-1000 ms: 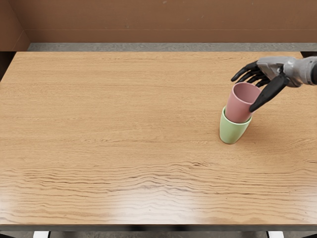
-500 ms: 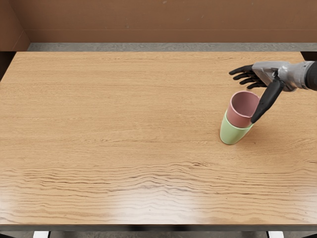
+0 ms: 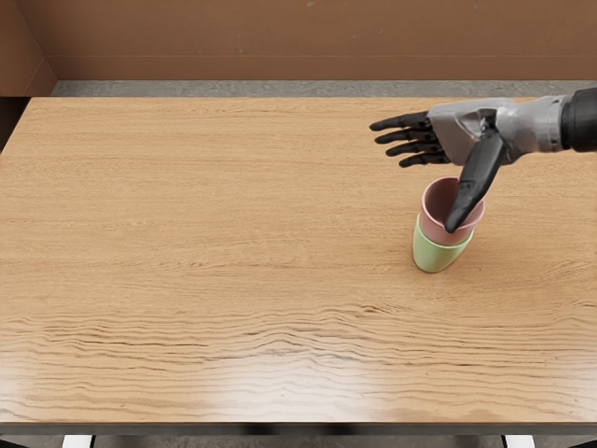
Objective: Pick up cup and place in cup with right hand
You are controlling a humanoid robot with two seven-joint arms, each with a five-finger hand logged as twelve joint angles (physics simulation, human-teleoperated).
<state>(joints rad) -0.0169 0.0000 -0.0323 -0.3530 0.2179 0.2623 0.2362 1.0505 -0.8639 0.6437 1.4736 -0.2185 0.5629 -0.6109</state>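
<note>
Your R hand (image 3: 457, 131) is wide open, holding nothing: four fingers (image 3: 407, 134) spread toward 9 o'clock, thumb (image 3: 479, 175) slanting down to abt 7. The thumb crosses the pink cup's mouth in view; can't tell if it's touching the rim or just above. The step now should be a clean withdrawal. Keep the hand open, don't re-grip, & raise the thumb clear of the rim b4 any sideways travel. Then back off toward 2 or 3 o'clock, slow at 1st. Swing sideways too soon & the thumb could hook the rim, lifting the pink cup or tipping both.

The pink cup (image 3: 433, 227) is nested in the green cup (image 3: 437, 258), at approx 6 o'clock from your palm, w/ its upper wall & rim showing above the green. Mouth up, base down inside; its long axis is near upright, running abt 7 to 1 o'clock in view. Some of that slant is prob. just cam angle. Both cups stand at roughly 3 o'clock from the middle of the table (image 3: 233, 233).
</note>
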